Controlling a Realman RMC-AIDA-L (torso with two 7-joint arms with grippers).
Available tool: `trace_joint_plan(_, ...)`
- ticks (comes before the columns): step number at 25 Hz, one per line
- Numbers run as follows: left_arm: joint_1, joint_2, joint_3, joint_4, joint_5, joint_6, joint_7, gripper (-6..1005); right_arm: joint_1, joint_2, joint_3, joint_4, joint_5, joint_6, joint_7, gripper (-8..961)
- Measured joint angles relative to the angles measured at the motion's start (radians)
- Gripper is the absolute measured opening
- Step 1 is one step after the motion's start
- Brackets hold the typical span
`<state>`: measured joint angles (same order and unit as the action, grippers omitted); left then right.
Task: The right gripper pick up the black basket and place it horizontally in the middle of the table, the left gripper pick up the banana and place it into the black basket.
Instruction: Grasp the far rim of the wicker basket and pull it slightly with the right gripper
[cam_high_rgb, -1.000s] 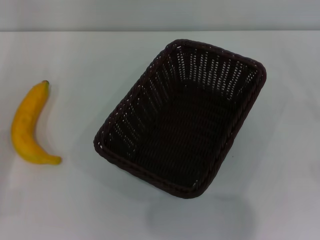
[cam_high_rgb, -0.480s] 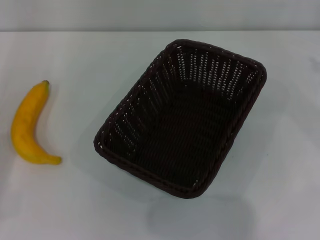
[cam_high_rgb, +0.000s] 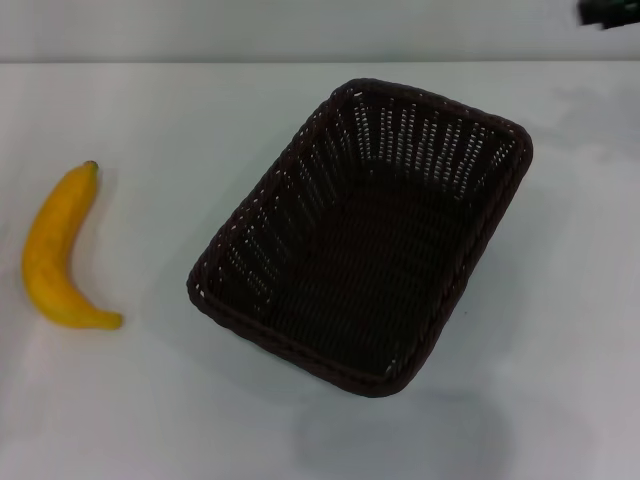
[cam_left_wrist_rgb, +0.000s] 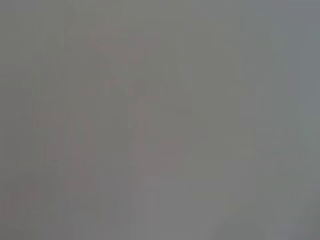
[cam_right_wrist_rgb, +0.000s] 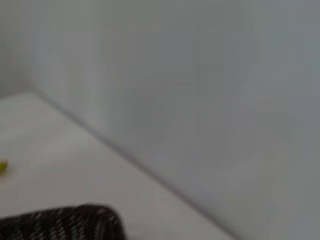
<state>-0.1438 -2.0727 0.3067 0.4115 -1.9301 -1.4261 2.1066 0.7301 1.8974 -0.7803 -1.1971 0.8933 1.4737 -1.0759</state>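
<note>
A dark sliver of the right gripper pokes into the head view's far right corner; whether its fingers are apart or together cannot be told. Below and to the left of it, well apart, the black basket sits skewed on the white desk, open side up, untouched. 1 corner of its woven rim shows in the right wrist view. The banana lies farther left still, well clear of the basket, stem tip pointing away from the robot. The left gripper is out of sight. No writing is legible anywhere.
</note>
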Motion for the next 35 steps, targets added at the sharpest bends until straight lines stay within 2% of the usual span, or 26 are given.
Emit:
trace_joint_plan(5,0.015,0.003,-0.001,0.007,0.011,-0.023,-0.004,861,0.138,0.008,-0.089,0.022,-0.143,0.031,0.109,840)
trace_joint_plan(12,0.053,0.000,-0.006,0.009,0.010,-0.082,0.030,861,0.326,0.020,-0.147,0.183,-0.245,0.080,0.161,840)
trace_joint_plan(15,0.070,-0.002,-0.007,0.008,0.005,-0.109,0.067,861,0.404,0.040,-0.182,0.266,-0.330,0.069,0.178,840)
trace_joint_plan(17,0.078,-0.002,-0.009,0.004,-0.002,-0.118,0.081,862,0.451,0.062,-0.187,0.303,-0.407,0.058,0.186,839)
trace_joint_plan(18,0.081,-0.002,-0.009,0.003,-0.004,-0.119,0.083,862,0.451,0.062,-0.187,0.303,-0.407,0.058,0.186,839)
trace_joint_plan(19,0.084,-0.003,-0.009,0.000,-0.006,-0.119,0.087,862,0.476,0.078,-0.188,0.319,-0.450,0.050,0.192,839)
trace_joint_plan(20,0.087,-0.003,-0.009,0.000,-0.006,-0.119,0.091,862,0.519,0.104,-0.190,0.340,-0.539,0.019,0.218,839)
trace_joint_plan(21,0.090,-0.004,-0.009,-0.002,-0.005,-0.120,0.094,862,0.538,0.111,-0.197,0.360,-0.568,0.001,0.233,839)
trace_joint_plan(26,0.102,-0.005,-0.007,-0.038,-0.002,-0.131,0.124,862,0.600,0.114,-0.285,0.468,-0.604,-0.067,0.298,839)
trace_joint_plan(35,0.118,-0.006,-0.007,-0.067,-0.001,-0.174,0.162,861,0.638,0.127,-0.457,0.575,-0.599,-0.171,0.397,832)
